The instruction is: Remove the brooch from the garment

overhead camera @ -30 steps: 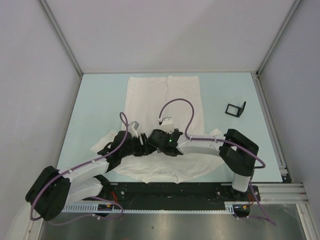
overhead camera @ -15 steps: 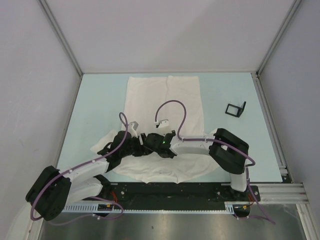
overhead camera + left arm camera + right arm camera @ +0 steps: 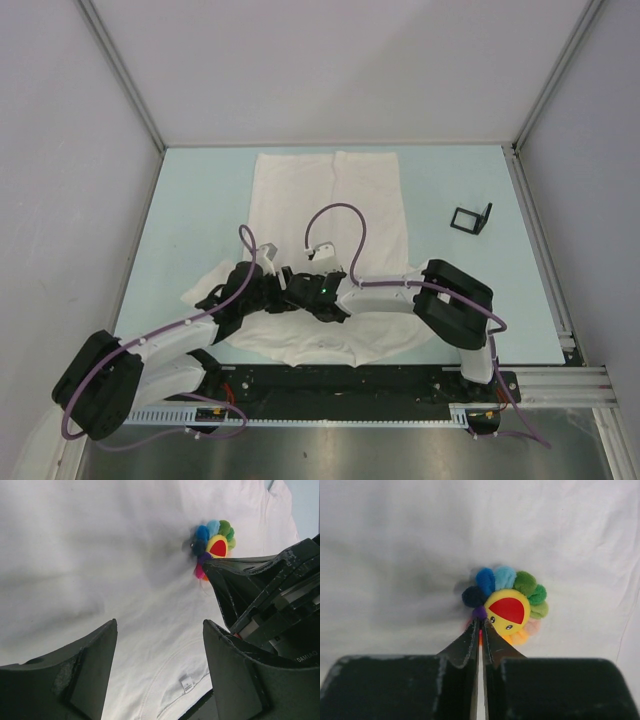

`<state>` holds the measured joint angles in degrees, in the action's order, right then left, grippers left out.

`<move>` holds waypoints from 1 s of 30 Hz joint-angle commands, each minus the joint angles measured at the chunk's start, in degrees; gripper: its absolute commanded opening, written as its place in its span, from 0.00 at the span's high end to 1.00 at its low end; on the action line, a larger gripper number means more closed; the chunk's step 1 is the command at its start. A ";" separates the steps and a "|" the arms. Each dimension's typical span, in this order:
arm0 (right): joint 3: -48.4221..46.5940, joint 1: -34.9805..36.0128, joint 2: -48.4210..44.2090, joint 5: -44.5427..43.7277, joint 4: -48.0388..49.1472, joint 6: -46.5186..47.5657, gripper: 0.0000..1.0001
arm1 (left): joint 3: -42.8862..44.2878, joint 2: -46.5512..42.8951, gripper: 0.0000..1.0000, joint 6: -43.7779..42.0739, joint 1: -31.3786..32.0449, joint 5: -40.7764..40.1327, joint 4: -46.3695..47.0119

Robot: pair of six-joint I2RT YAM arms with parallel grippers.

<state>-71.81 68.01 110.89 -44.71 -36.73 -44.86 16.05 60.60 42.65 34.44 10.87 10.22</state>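
Note:
The garment (image 3: 330, 190) is a white T-shirt spread flat on the table, collar toward the arms. The brooch (image 3: 512, 607), a rainbow-petalled flower with a red and yellow face, is pinned to the garment (image 3: 395, 540). My right gripper (image 3: 481, 621) is shut, its tips pinching the brooch's lower-left petals. In the left wrist view the brooch (image 3: 215, 545) shows just above the right gripper's dark body (image 3: 270, 600). My left gripper (image 3: 160, 625) hangs open over the garment (image 3: 100, 555), holding nothing. From above, both grippers (image 3: 285, 290) meet over the shirt's chest and hide the brooch.
A small black square frame (image 3: 470, 218) lies on the pale blue table (image 3: 200, 200) to the right of the shirt. The collar's label (image 3: 186, 683) shows near the shirt's front edge. Grey walls close in the table on three sides.
My right gripper has reached further left, up against the left gripper, and its jaws have shut on the brooch's edge. The left gripper stays open and in place.

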 commanded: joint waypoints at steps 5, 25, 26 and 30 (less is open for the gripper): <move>3.78 0.28 -4.97 -0.38 8.24 1.18 1.00 | 1.00 2.06 0.26 1.11 -0.25 5.38 6.82; 33.92 -11.57 -29.49 30.02 50.33 5.22 1.00 | 6.09 11.73 0.32 3.05 0.46 13.29 12.19; 36.19 -12.54 -30.37 31.68 51.31 4.79 1.00 | 6.44 12.34 0.32 3.22 0.63 13.56 12.28; 42.95 -16.84 -33.63 36.61 57.11 2.06 1.00 | 7.94 14.63 0.37 3.58 1.68 14.26 13.33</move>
<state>-34.33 54.52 81.14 -15.29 9.65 -40.14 20.69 73.47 45.21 35.05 23.05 19.75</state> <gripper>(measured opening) 0.009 0.654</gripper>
